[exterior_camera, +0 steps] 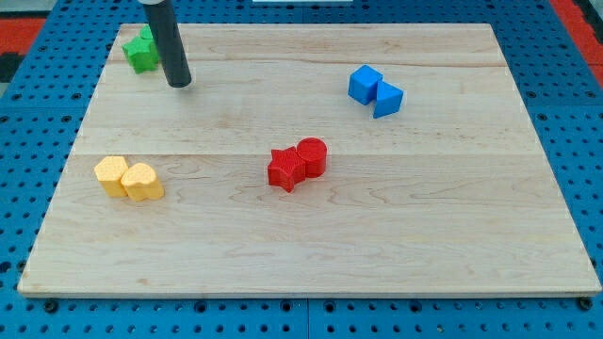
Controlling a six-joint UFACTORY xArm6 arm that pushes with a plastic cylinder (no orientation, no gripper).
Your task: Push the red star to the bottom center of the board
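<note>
The red star (284,169) lies near the middle of the wooden board (311,254), touching a red cylinder (312,155) on its upper right. My tip (179,83) is at the view's upper left, far from the red star, up and to the left of it. A green star (142,51) sits just left of the rod, partly hidden by it.
A yellow hexagon block (111,175) and a yellow rounded block (141,182) touch at the left. A blue cube (364,84) and a blue triangular block (386,98) touch at the upper right. Blue pegboard (575,104) surrounds the board.
</note>
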